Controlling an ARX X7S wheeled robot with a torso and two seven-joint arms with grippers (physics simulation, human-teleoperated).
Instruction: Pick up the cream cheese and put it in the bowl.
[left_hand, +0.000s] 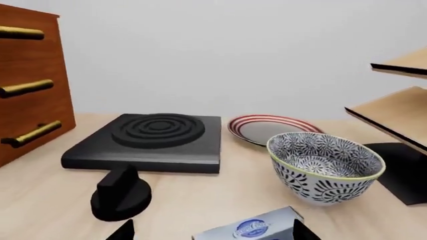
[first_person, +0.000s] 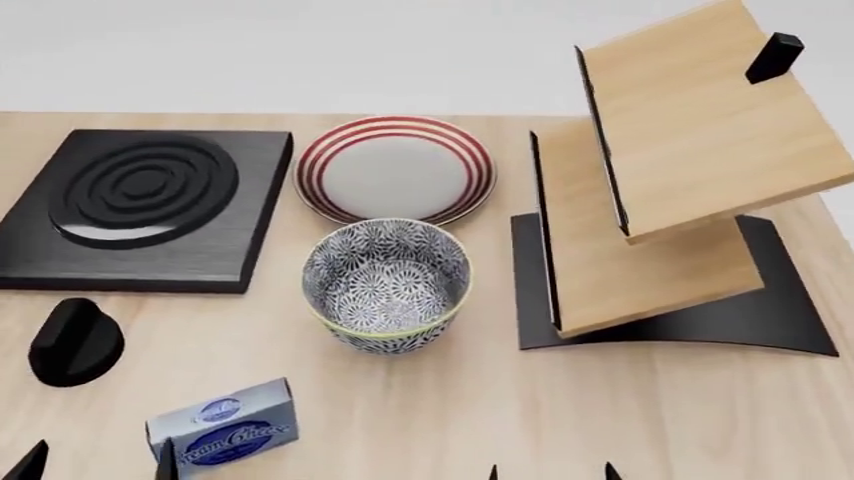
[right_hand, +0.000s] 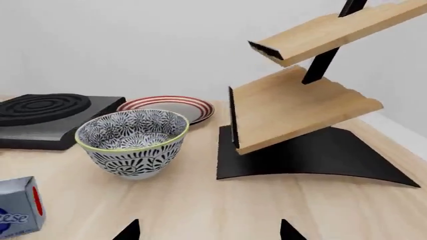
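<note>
Wood table (first_person: 441, 420), pale wall (left_hand: 220, 55), cream cheese (first_person: 223, 428) lying flat; both claws spread.

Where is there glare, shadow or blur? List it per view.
Head view: no glare on the black ringed burner plate, soft shadow beside the blue-and-white floral bowl. Left wrist view: silver-grey cream cheese box slightly soft. Right wrist view: evenly lit, no glare.

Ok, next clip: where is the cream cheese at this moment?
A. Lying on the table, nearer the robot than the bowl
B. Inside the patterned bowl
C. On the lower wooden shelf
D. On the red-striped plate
A: in the head view the cream cheese lies on the table, nearer the robot than the bowl, which holds nothing.
</note>
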